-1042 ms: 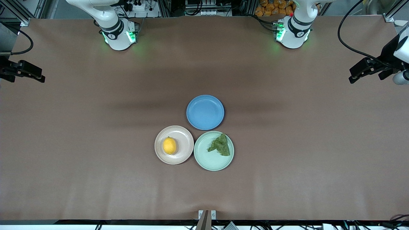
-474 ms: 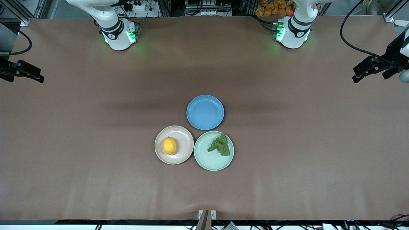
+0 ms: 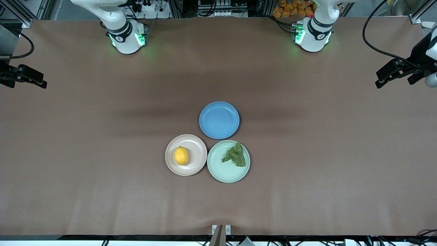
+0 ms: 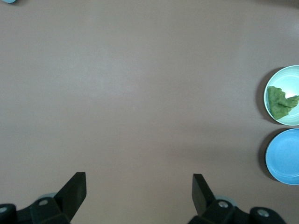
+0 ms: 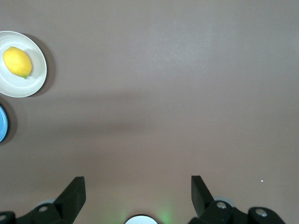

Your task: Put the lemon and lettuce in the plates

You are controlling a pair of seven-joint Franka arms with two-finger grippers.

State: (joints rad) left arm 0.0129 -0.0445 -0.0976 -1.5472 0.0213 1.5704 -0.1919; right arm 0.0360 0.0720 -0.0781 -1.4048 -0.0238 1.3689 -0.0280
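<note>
The lemon point(image 3: 181, 155) lies on the beige-pink plate point(image 3: 197, 150). The lettuce point(image 3: 235, 155) lies on the mint green plate point(image 3: 222, 172), which touches the beige one. My left gripper point(image 3: 384, 78) is open and empty, up over the left arm's end of the table. My right gripper point(image 3: 36, 79) is open and empty over the right arm's end. The left wrist view shows its open gripper point(image 4: 138, 185) over bare table, with the lettuce point(image 4: 280, 101) on the mint plate point(image 4: 288, 73). The right wrist view shows its open gripper point(image 5: 138, 186), with the lemon point(image 5: 17, 61) on the beige plate point(image 5: 37, 80).
An empty blue plate point(image 3: 219, 120) sits just farther from the front camera than the two plates; it also shows in the left wrist view point(image 4: 285, 156). The brown table cover point(image 3: 102, 136) stretches wide on both sides. The arm bases point(image 3: 128, 37) stand at the table's back edge.
The left gripper has not moved. The right gripper, the plates, the lemon and the lettuce have not moved.
</note>
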